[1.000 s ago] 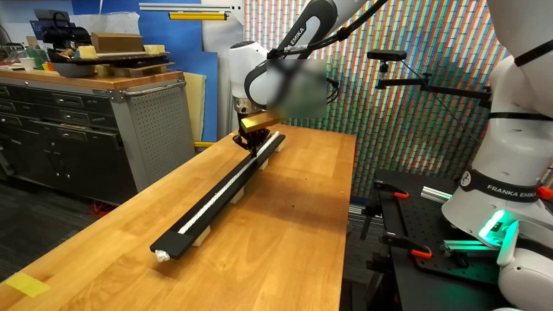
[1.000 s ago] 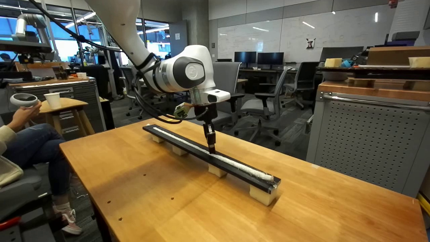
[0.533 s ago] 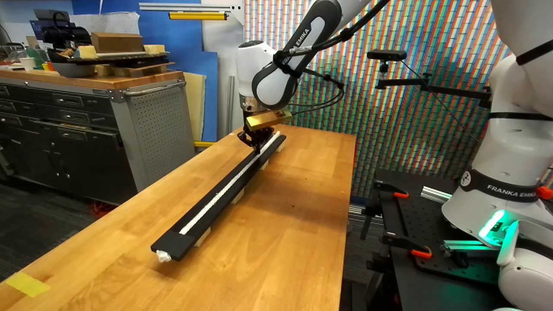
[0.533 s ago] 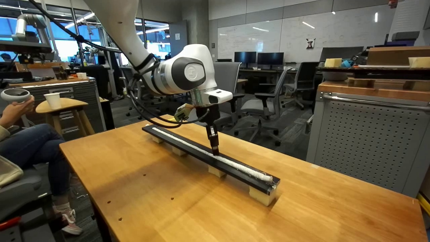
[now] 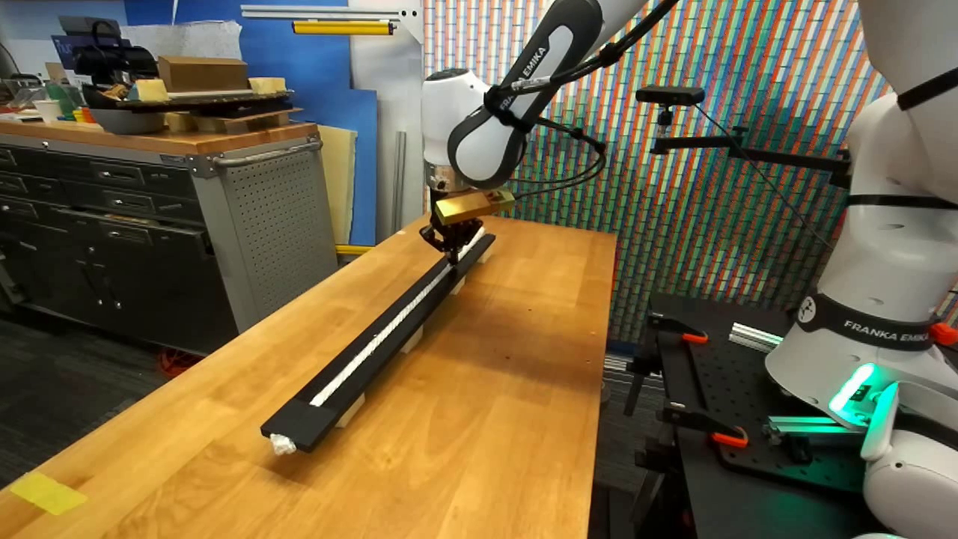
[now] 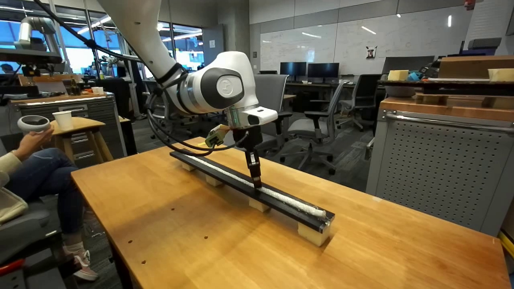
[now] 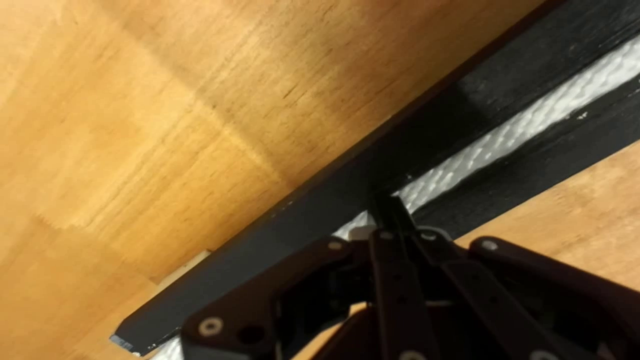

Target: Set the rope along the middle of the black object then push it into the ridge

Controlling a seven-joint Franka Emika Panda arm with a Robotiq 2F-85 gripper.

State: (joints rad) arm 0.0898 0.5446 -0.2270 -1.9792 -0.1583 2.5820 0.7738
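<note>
Black bar [image 6: 277,204]: is resting on pale blocks [image 6: 313,233] above the wooden counter [image 6: 180,216]
Rope [image 7: 480,152]: is running lengthwise along the middle of the black bar; how deep it is sitting is not showing clearly
Pincer [image 7: 389,202]: is pointing down, its fingers lying together and gripping nothing, its tips touching the rope partway along
Seated person [image 6: 40,172]: is holding a rounded grey device [image 6: 34,123] near the counter
</note>
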